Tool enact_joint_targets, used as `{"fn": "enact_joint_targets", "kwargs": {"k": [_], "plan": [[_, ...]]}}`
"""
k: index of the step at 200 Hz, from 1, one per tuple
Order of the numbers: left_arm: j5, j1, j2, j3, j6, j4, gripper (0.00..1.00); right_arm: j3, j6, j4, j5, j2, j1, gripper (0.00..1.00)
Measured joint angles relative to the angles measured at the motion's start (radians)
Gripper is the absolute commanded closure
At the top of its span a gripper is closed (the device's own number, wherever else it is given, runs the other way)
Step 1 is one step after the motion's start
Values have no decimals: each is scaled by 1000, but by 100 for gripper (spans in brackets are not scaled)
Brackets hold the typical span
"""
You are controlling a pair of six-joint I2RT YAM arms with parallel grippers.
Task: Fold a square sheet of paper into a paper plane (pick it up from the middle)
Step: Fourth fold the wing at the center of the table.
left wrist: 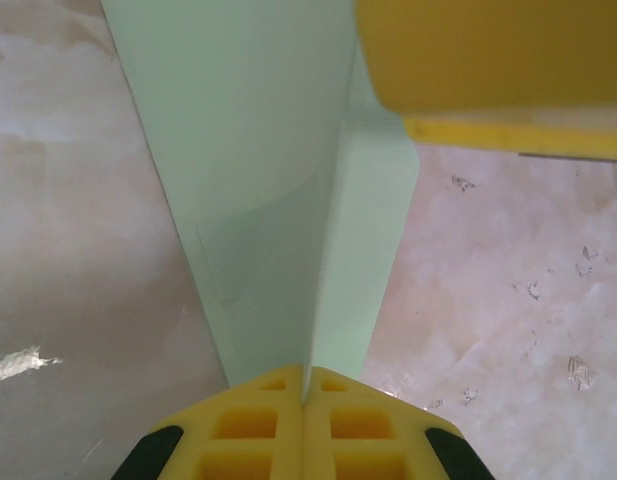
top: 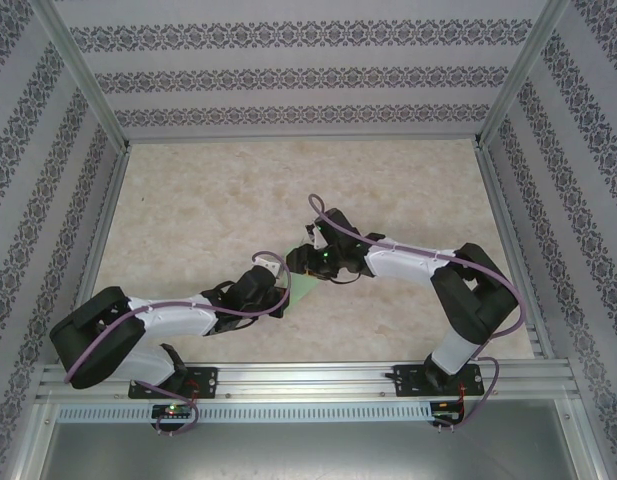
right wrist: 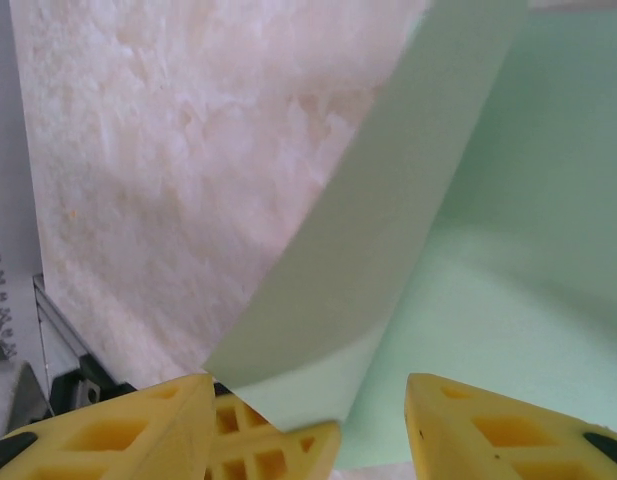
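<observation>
The pale green sheet of paper (top: 306,290) lies mid-table between both arms, folded, with most of its outline hidden under the grippers. My left gripper (left wrist: 306,388) is shut on a raised crease of the paper (left wrist: 268,180), and two layers rise from the yellow pads. My right gripper (right wrist: 308,392) is open, its yellow fingers (right wrist: 138,430) standing either side of a lifted flap of the paper (right wrist: 388,240). One left-gripper finger (right wrist: 278,448) shows between them. In the top view the left gripper (top: 276,292) and right gripper (top: 310,264) almost touch.
The marbled beige tabletop (top: 208,200) surrounds the paper. Patterned walls and aluminium rails (top: 108,200) fence the table on three sides. A right-gripper finger (left wrist: 488,60) hangs close over the paper in the left wrist view.
</observation>
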Motion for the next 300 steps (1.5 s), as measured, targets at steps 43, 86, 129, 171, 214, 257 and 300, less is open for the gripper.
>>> {"fn": "enact_joint_targets", "kwargs": {"k": [43, 86, 129, 171, 214, 257, 300], "plan": [[-31, 7, -1, 0, 14, -21, 96, 106, 48, -181, 153, 21, 58, 45], [-29, 6, 8, 0, 39, -22, 96, 135, 88, -225, 182, 47, 68, 47], [-26, 6, 17, 5, 71, -23, 96, 134, 127, -212, 177, 47, 31, 45], [-17, 6, 27, 28, 120, -39, 96, 139, 153, -204, 160, 47, 5, 46], [-18, 6, 31, 38, 150, -50, 95, 203, 169, -276, 174, 50, 20, 47], [-17, 6, 40, 46, 166, -54, 95, 212, 191, -299, 175, 80, 21, 58], [-18, 6, 40, 47, 176, -69, 90, 218, 197, -302, 172, 116, 21, 69]]}}
